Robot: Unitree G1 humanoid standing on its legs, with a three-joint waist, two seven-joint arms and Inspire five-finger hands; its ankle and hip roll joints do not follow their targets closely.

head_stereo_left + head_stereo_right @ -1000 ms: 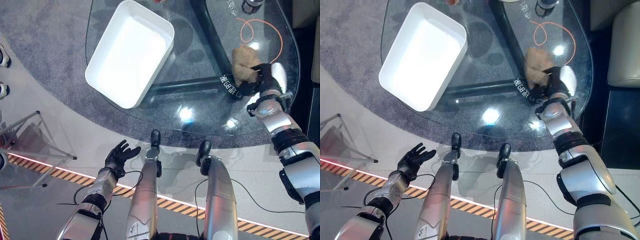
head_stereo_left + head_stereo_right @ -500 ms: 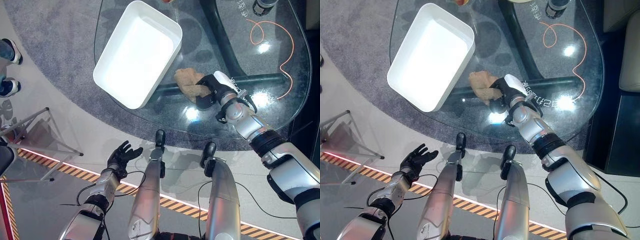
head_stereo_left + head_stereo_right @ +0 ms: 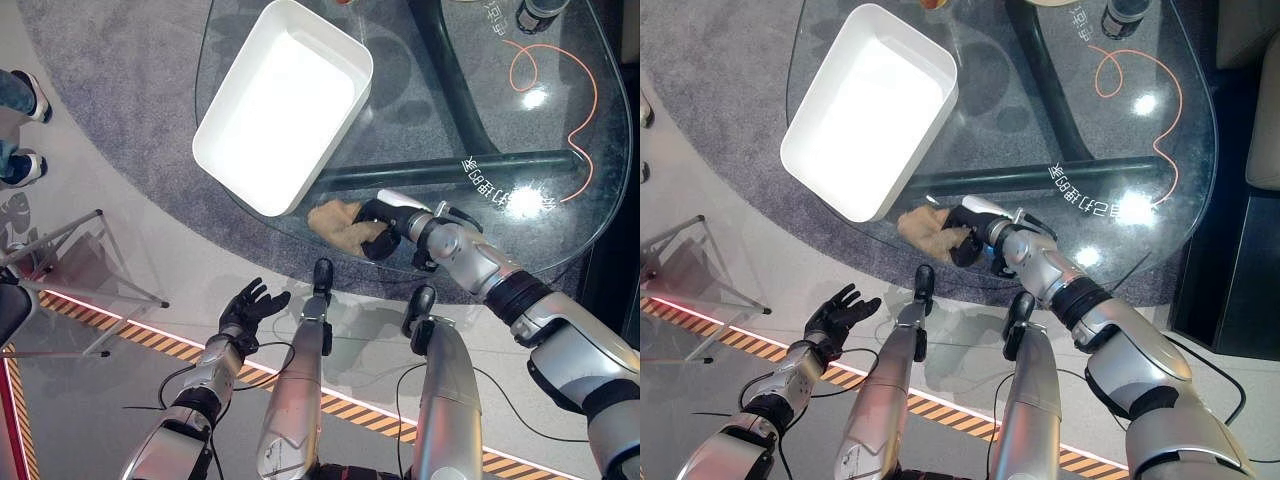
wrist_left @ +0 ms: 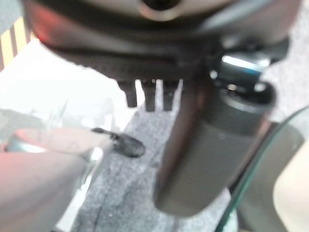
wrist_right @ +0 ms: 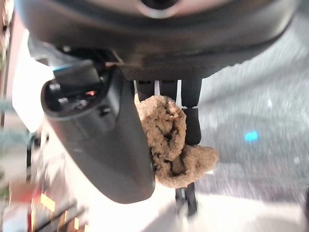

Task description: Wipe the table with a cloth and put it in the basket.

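Wiping step looks underway: right hand (image 3: 385,222) clenched around tan cloth (image 3: 337,222) at the glass desk's (image 3: 560,240) near edge, just short of the white basket (image 3: 285,105), left hand (image 3: 243,310) idle with fingers spread; next comes lift and drop-in.

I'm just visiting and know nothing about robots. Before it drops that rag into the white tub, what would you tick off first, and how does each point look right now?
1. Cloth held: ok. The right robot hand has its fingers curled round the tan cloth; the right wrist view shows it bunched between thumb and fingers.
2. Cloth over the basket: not ok. It sits at the near edge of the glass table, beside the white basket, not above it.
3. Basket has room: ok. Its inside looks bare.
4. Path clear: ok. Nothing stands between cloth and basket.
5. Left robot hand out of the way: ok. It hangs open, low, off the table.
6. Table wiped clean: cannot tell.
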